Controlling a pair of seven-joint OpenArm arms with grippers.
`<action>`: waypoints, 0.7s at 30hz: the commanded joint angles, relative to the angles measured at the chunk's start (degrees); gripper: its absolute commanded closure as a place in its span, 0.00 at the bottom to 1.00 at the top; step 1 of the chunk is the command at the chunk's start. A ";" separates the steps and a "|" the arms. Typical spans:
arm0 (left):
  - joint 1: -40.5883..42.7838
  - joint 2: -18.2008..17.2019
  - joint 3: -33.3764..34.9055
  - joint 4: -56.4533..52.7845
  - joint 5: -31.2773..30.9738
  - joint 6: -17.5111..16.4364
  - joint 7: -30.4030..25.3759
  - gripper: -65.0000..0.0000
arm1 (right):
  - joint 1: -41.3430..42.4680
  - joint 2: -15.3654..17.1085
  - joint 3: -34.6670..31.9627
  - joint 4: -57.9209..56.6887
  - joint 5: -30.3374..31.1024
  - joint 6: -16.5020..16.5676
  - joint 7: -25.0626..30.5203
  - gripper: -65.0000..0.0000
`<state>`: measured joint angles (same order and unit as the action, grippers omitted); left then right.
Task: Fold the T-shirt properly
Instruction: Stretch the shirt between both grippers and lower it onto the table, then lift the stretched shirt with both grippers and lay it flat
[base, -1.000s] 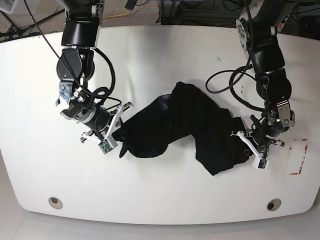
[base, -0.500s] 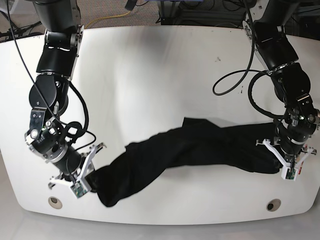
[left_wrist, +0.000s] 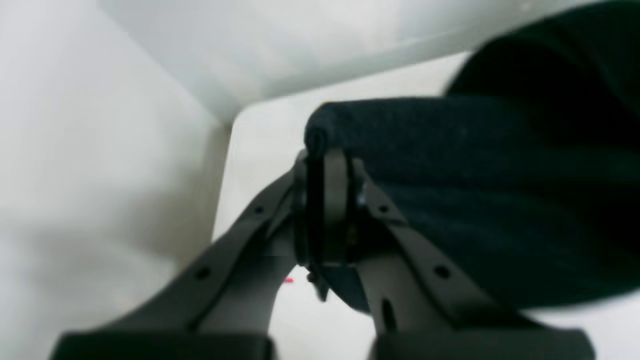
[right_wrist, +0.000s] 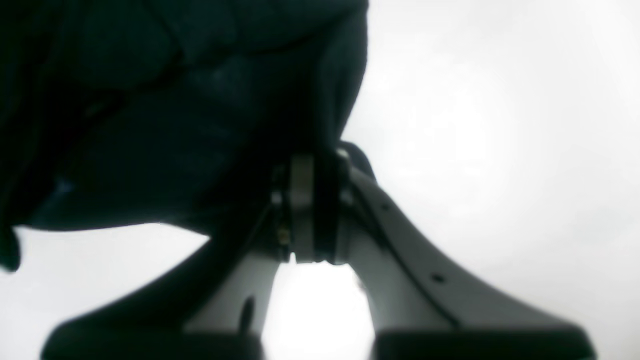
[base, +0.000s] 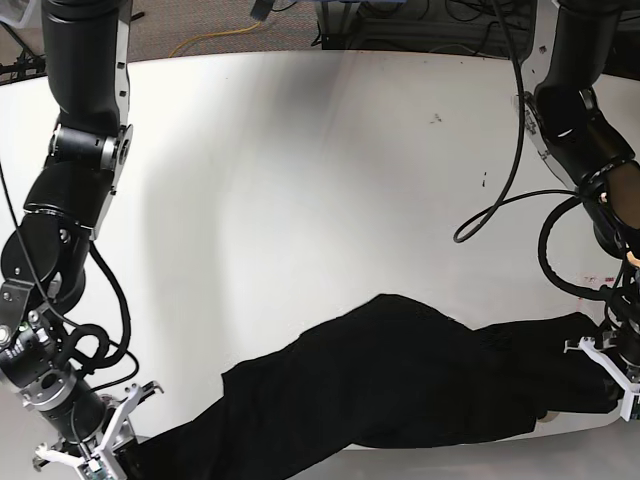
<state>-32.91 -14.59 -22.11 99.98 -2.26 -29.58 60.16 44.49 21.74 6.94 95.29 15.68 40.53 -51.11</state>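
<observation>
left wrist view: the left pincer (left_wrist: 325, 165) is clamped together on a rolled edge of the black t-shirt (left_wrist: 500, 200), with a thin strip of cloth pinched between its two dark fingers (left_wrist: 337, 200). the cloth spreads to the right of the pincer over the white tabletop (left_wrist: 260, 150), whose rounded corner shows just behind. the picture is blurred.

right wrist view: the right pincer (right_wrist: 312, 210) is clamped on the t-shirt (right_wrist: 175, 115) too, its fingers pressed together with dark cloth between them. the cloth bunches up and to the left of the pincer. the pale ground behind is too blurred to read.

base view: the t-shirt (base: 400, 385) is held up in the air, stretched into a long crumpled band above the near edge of the tabletop (base: 320, 180). the right pincer (base: 110, 455) holds its end at the lower left corner, and the left pincer (base: 610, 365) holds the other end at the right edge. black cables (base: 500, 200) hang from both arms.
</observation>
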 joint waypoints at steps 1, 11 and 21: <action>-1.60 -1.89 -0.18 0.89 0.20 0.26 -0.78 1.00 | 1.97 0.99 0.58 -0.12 0.10 -0.53 1.13 1.00; 5.87 -1.81 -0.35 0.98 0.11 0.18 -0.69 1.00 | -10.69 -0.86 6.82 -0.03 0.10 -0.53 1.49 1.00; 20.38 -0.31 -2.81 4.15 0.02 0.18 -0.78 1.00 | -29.06 -6.75 16.58 -0.03 0.19 -0.53 1.49 1.00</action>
<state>-14.83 -14.46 -24.86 101.93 -1.78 -29.61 60.73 16.19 15.03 22.28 94.21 15.25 40.29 -51.18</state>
